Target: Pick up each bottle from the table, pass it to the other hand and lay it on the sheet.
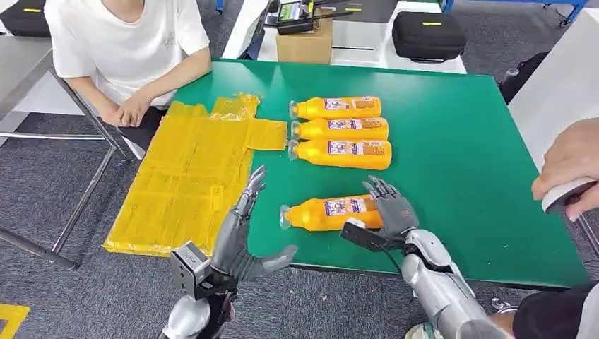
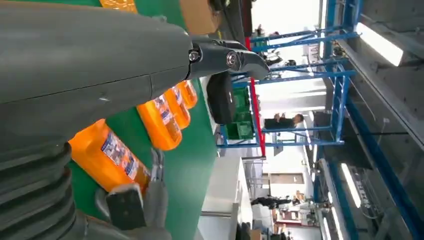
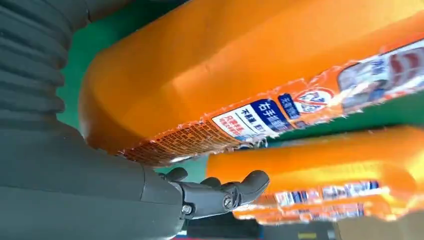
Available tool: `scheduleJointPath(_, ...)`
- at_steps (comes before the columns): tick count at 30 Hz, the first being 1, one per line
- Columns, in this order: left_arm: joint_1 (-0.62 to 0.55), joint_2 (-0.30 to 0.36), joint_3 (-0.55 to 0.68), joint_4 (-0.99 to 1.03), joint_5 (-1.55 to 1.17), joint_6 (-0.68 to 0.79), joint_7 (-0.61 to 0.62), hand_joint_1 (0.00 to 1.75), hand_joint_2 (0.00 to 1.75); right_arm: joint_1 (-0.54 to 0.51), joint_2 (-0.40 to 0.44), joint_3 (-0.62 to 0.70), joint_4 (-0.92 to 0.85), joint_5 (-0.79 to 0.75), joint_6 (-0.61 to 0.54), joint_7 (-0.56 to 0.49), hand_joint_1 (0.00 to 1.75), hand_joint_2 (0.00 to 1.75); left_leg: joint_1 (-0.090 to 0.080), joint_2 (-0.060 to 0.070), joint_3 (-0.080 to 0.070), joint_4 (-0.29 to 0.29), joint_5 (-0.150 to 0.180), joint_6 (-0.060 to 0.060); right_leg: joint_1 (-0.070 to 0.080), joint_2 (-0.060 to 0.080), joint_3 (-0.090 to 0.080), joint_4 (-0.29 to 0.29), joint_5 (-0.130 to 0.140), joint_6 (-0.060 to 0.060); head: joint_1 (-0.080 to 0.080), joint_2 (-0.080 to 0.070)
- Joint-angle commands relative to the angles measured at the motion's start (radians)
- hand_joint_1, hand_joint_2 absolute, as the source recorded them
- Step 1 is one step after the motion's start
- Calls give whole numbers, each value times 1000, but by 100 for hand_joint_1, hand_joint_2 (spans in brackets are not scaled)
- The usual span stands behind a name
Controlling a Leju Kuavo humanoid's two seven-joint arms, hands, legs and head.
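Note:
Three orange bottles (image 1: 339, 131) lie side by side on the green table (image 1: 459, 141), caps toward the yellow sheet (image 1: 191, 176). A fourth orange bottle (image 1: 325, 213) lies slightly tilted nearer the front edge. My right hand (image 1: 393, 210) is open at its base end, fingers extended; up close the bottle (image 3: 225, 75) lies beside my palm with a finger stretched out past it. My left hand (image 1: 244, 226) stands open, fingers raised, beside the bottle's cap at the sheet's edge. That bottle (image 2: 107, 155) appears past my left hand too.
A person in a white shirt (image 1: 120, 42) sits at the far left corner, hands by the sheet. Another person's hand (image 1: 568, 173) holds something at the table's right edge. A cardboard box (image 1: 304, 44) and a black case (image 1: 427, 34) stand behind the table.

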Motion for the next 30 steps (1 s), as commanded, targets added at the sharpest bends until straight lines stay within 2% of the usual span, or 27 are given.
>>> scheduleJointPath(1, -37, 23, -17, 41, 4, -2, 7, 0, 175, -46, -10, 88, 153, 13, 35, 17, 0, 175, 1, -2, 4, -1, 0, -1, 1, -3, 5, -1, 0, -2, 0, 0)
scheduleJointPath(2, -38, 24, -18, 41, 4, -2, 7, 0, 175, -51, -10, 92, 157, 14, 47, 21, 0, 175, 1, -2, 5, -1, 0, -1, 1, -3, 6, -1, 0, -2, 0, 0)
scheduleJointPath(3, -42, 27, -21, 42, 4, -2, 7, 0, 175, -59, -13, 93, 166, 5, 73, 29, 35, 175, 1, -2, 5, -1, 0, -2, 1, -3, 6, -1, 0, -3, 0, 0)
scheduleJointPath(4, -45, 27, -21, 43, 4, -2, 7, 0, 175, -69, -19, 102, 176, 11, 92, 37, 129, 175, 1, -1, 7, -1, 0, -3, 2, -4, 8, -1, -1, -5, 0, 0)
scheduleJointPath(5, -47, 28, -22, 44, 4, -2, 7, 0, 175, -75, -22, 105, 184, 12, 106, 45, 159, 175, 0, -1, 5, -1, 0, -1, 1, -2, 5, -1, 1, -4, 0, 0)
scheduleJointPath(6, -50, 30, -23, 45, 7, -2, 8, 0, 175, -90, -29, 117, 200, 16, 137, 54, 166, 175, 1, -1, 7, -2, 0, -2, 1, -3, 7, -2, 1, -6, 0, 0)
scheduleJointPath(8, -51, 32, -25, 51, 8, -2, 8, 0, 175, -101, -40, 121, 216, 11, 174, 77, 173, 175, 0, 0, 8, -1, 0, -1, 1, -1, 7, -1, 2, -4, 0, 0)
scheduleJointPath(11, -52, 34, -27, 58, 8, -2, 8, 0, 175, -100, -45, 121, 226, 7, 183, 82, 173, 175, 0, -1, 11, -2, 1, -1, 1, -1, 10, -2, 2, -4, 0, 0)
scheduleJointPath(13, -50, 35, -28, 56, 9, -2, 8, 0, 175, -88, -44, 113, 221, -5, 171, 74, 175, 175, 1, -3, 11, -2, 2, -1, 2, -4, 10, -3, 2, -5, 0, 0)
scheduleJointPath(15, -45, 38, -30, 50, 9, -2, 8, 0, 175, -57, -35, 55, 196, -82, 158, 23, 175, 175, 1, -4, 11, -2, 1, 0, 1, -3, 11, -3, 2, -4, 0, 0)
scheduleJointPath(19, 11, 50, -18, -9, 2, -5, 10, 0, 175, 74, 6, -68, 51, -255, 96, -87, 175, 175, 2, -4, 14, -3, 1, 0, 2, -2, 15, -4, 1, -5, 0, 0)
scheduleJointPath(21, 42, 46, 5, -34, -9, -8, 20, 0, 175, 171, 39, -144, -117, -374, 81, -141, 175, 175, 2, -2, 14, -3, 0, -1, 2, 0, 16, -4, 1, -4, 0, 0)
scheduleJointPath(25, 53, 42, 21, -39, -11, -10, 21, 0, 175, 227, 54, -171, -229, -424, 73, -144, 175, 175, 2, -1, 13, -2, -3, -2, 2, 1, 14, -2, 0, -5, 0, 0)
scheduleJointPath(27, 64, 31, 40, -43, -4, -9, 29, 0, 175, 281, 77, -222, -334, -500, 65, -188, 175, 175, 1, -2, 12, -1, -5, -2, 1, 0, 12, -1, -2, -4, 0, 0)
scheduleJointPath(30, 70, 31, 46, -46, -3, -9, 31, 0, 175, 306, 80, -227, -387, -514, 68, -184, 175, 175, 1, -3, 9, -1, -4, -2, 2, -1, 10, -1, -3, -2, 0, 0)
